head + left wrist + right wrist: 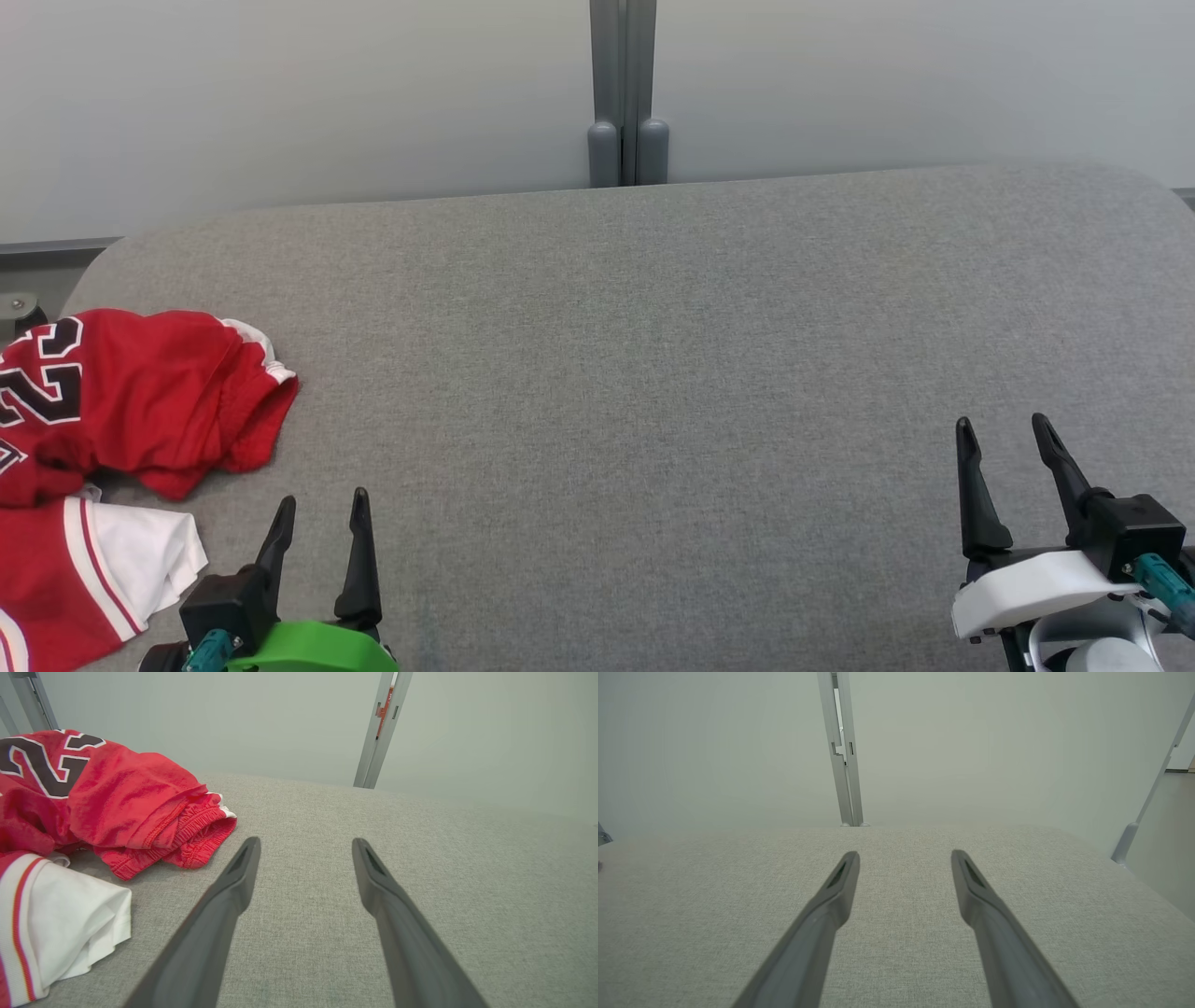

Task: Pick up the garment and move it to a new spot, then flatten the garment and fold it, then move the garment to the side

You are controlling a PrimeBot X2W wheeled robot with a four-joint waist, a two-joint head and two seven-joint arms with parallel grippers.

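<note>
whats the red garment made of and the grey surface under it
Red garment: likely soft knit jersey cloth, matte; it crumples in loose folds and has a gathered hem. Grey surface: seemingly woven upholstery fabric, matte, with fine visible weave.

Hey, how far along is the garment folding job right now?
Nothing looks done yet: the red garment lies crumpled at the left edge of the gray surface. Nothing is in hand; left gripper and right gripper hover empty, jaws open. Left: pick it up, move it, flatten, fold, set aside.
</note>
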